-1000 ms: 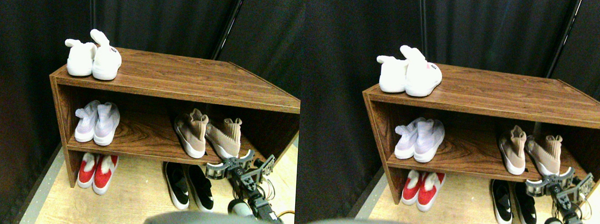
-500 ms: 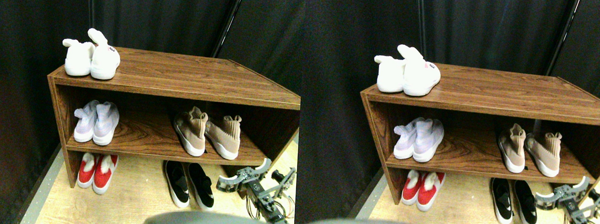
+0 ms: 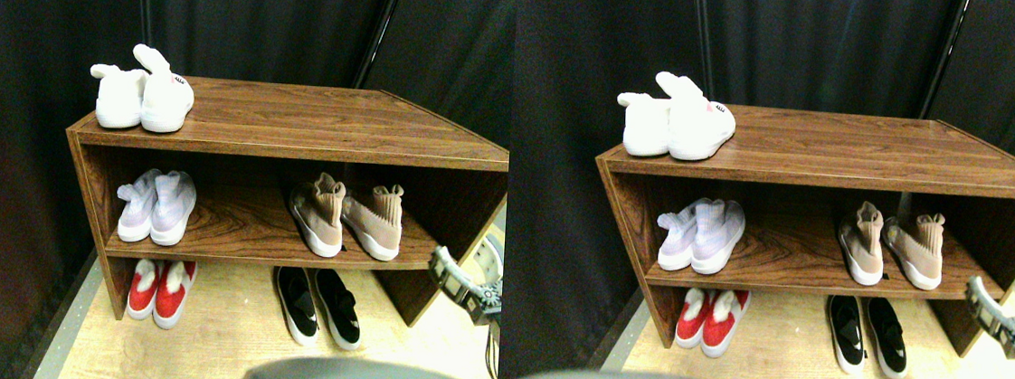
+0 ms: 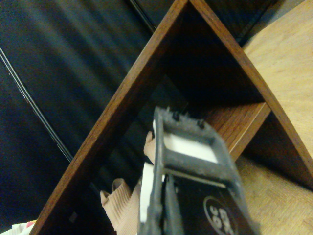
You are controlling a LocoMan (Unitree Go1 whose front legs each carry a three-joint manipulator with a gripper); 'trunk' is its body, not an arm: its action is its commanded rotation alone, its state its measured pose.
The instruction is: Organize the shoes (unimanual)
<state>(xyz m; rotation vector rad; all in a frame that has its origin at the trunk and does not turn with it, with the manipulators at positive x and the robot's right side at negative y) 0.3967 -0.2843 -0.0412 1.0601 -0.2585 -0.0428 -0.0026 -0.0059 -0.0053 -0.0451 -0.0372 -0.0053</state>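
Two tan knit sneakers stand side by side on the right of the middle shelf, the left one [image 3: 317, 220] and the right one [image 3: 374, 226], toes toward me. In the wrist view a tan sock collar [image 4: 123, 208] shows past the dark jaw frame. Below them on the floor, the pair of black slip-ons [image 3: 318, 305] lies side by side. My right gripper [image 3: 465, 273] hangs open and empty at the shelf's right front corner, apart from both pairs and to the right of the tan sneakers.
The brown wooden shelf unit [image 3: 293, 124] carries white bunny-ear slippers [image 3: 141, 98] on top at the left. Lavender sneakers [image 3: 153, 209] sit on the middle shelf's left side, with red slippers [image 3: 154, 291] on the floor beneath. Black curtains hang behind.
My gripper has drawn back from the right tan sneaker's toe, moving right and out past the shelf's corner. That sneaker now sits straighter beside its mate. The camera has shifted slightly.
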